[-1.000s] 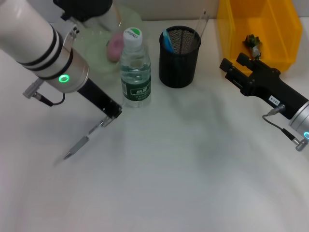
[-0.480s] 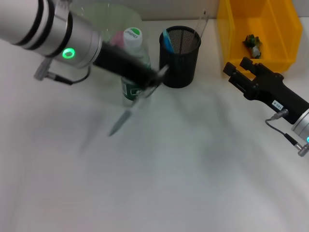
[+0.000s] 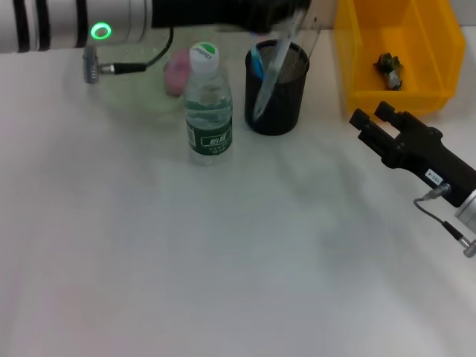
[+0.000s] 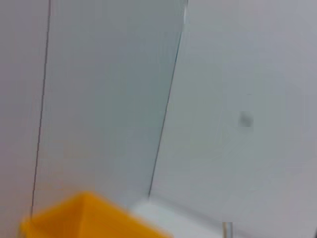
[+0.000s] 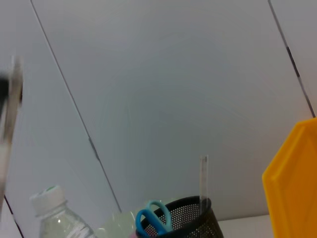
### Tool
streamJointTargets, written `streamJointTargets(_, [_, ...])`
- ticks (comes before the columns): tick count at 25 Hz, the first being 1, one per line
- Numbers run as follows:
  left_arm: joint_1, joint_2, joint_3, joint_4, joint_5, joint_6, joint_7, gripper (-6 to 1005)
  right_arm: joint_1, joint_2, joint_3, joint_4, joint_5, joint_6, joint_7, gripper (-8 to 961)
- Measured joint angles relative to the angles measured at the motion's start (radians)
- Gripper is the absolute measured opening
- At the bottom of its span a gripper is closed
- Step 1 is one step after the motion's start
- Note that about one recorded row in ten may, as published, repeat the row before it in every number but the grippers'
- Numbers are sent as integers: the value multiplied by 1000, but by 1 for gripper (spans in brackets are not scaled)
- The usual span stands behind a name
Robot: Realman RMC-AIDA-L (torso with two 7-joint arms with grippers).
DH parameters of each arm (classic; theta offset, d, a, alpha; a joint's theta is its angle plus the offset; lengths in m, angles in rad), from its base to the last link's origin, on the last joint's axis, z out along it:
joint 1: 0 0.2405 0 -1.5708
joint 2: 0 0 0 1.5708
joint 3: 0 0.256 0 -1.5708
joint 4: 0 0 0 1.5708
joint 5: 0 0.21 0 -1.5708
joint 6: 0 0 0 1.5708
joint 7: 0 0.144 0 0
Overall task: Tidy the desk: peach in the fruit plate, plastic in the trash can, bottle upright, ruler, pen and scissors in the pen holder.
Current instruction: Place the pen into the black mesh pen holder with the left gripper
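Black mesh forms the pen holder (image 3: 277, 88), standing at the far side of the desk (image 3: 223, 260) between the upright bottle (image 3: 208, 104) and the yellow trash can (image 3: 398, 52). High up, the left gripper (image 3: 286, 13) grips the pen (image 3: 271, 67), which hangs tilted in the air. Blue scissors (image 5: 154, 218) and a clear ruler (image 5: 202, 177) already stand inside. Left of the bottle, the peach (image 3: 177, 72) lies in the fruit plate (image 3: 134, 97). The right gripper (image 3: 370, 123) hovers unclenched, empty, on the right.

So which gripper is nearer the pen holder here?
Left. The left gripper holds the pen high up, not yet above the pen holder; the right gripper sits off to its right, low over the table.
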Motion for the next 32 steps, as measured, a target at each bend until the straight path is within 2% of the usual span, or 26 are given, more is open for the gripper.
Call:
streamJointTargets(3, [32,-2,37,-104,-288,-96,219,151,-8,0,-2,5,0,-4,0,603])
streamJointTargets(6, [15,-3,94,-261,-557,-147,453,155,-10,-1,-4,19,-5,-10,0,604])
streamJointTargets(7, [15,-3,94,-261,-557,-147,453,156,-10,-2,-5,22,-6,-13,0,604])
streamJointTargets(9, [-34,-4,118,-383,-656,-158,560,158,-10,-2,-7,28,-8,-23,3,604])
streamJointTargets(10, [-34,-4,118,-383,-656,-158,560,159,-10,-2,-7,28,-8,-23,3,604])
streamJointTargets(11, [-71,-5,126,-457,-709,-161,613,160,-11,-2,-8,31,-10,-27,4,604])
streamJointTargets(13, [-92,-5,129,-499,-738,-162,643,162,-12,-2,-8,39,-10,-28,5,604])
streamJointTargets(16, [-156,-6,153,-645,-879,-174,781,165,-12,-2,-9,50,-12,-28,5,604])
streamJointTargets(17, [-156,-6,153,-645,-879,-174,781,166,-12,-2,-9,50,-12,-28,5,603])
streamJointTargets(21, [-173,-6,222,-712,-1061,-229,997,170,-15,0,-18,60,-14,-28,5,603])
streamJointTargets(22, [-173,-6,222,-712,-1061,-229,997,171,-15,0,-18,60,-14,-28,5,603])
streamJointTargets(25, [-169,-5,279,-737,-1193,-262,1150,174,-22,0,-18,70,-14,-28,3,603])
streamJointTargets(26, [-168,-6,310,-761,-1279,-268,1229,175,-26,1,-18,71,-14,-28,3,603])
streamJointTargets(27, [-168,-6,310,-761,-1279,-268,1229,176,-26,1,-18,71,-14,-28,3,603])
streamJointTargets(30, [-178,-5,384,-826,-1456,-271,1386,179,-28,2,-18,78,-14,-28,4,604])
streamJointTargets(31, [-184,-6,429,-858,-1561,-275,1477,180,-28,2,-17,85,-14,-28,4,604])
streamJointTargets(32, [-184,-6,429,-858,-1561,-275,1477,181,-28,2,-17,85,-14,-28,4,604])
